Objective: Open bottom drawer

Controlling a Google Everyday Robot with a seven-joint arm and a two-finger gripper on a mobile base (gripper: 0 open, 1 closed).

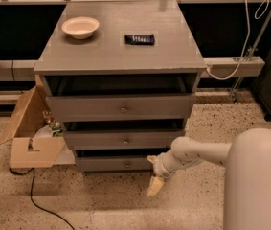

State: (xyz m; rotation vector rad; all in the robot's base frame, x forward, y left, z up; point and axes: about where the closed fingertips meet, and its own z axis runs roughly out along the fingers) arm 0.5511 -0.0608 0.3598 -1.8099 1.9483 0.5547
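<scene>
The grey cabinet [120,51] has three drawers, each standing slightly out. The bottom drawer [101,164] has the slimmest front, and its small round knob [127,165] sits at the centre. My gripper [153,173] is at floor level just right of the bottom drawer's front, beside its right end. Its yellowish fingers are spread apart, one up by the drawer front [151,159] and one lower over the floor [155,186]. It holds nothing and is not on the knob.
A white bowl [80,27] and a dark wrapped bar [140,39] lie on the cabinet top. An open cardboard box [32,138] with items stands left of the cabinet, with a black cable [34,195] on the speckled floor. My white arm [257,176] fills the lower right.
</scene>
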